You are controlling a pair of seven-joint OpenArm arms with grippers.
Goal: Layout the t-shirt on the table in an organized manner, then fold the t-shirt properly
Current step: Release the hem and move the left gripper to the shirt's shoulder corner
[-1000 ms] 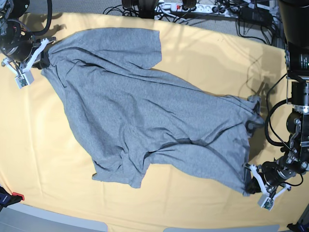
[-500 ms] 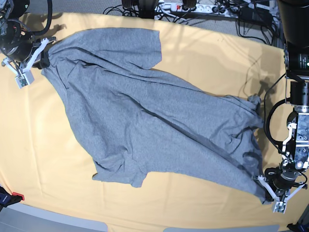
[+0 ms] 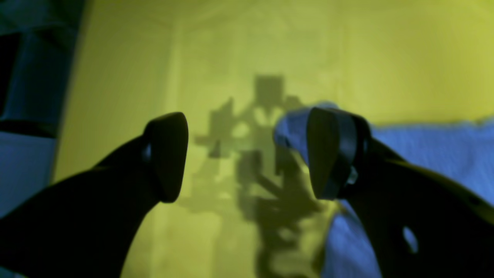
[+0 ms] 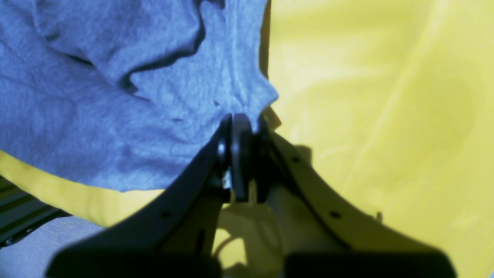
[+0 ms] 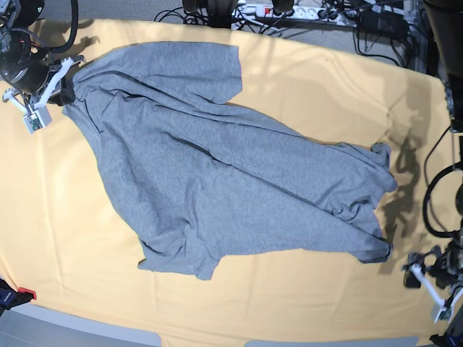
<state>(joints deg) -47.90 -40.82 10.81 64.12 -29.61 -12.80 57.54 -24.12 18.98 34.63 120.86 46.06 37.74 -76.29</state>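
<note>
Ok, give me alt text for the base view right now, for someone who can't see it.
A grey t-shirt lies spread diagonally, still wrinkled, across the yellow table. The right gripper is shut on the shirt's corner at upper left; the left gripper hangs open, clear of the cloth, at lower right.

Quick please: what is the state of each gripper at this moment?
Left gripper: open, fingers apart, holding nothing; the t-shirt lies beside it.
Right gripper: closed on the t-shirt's edge.
</note>
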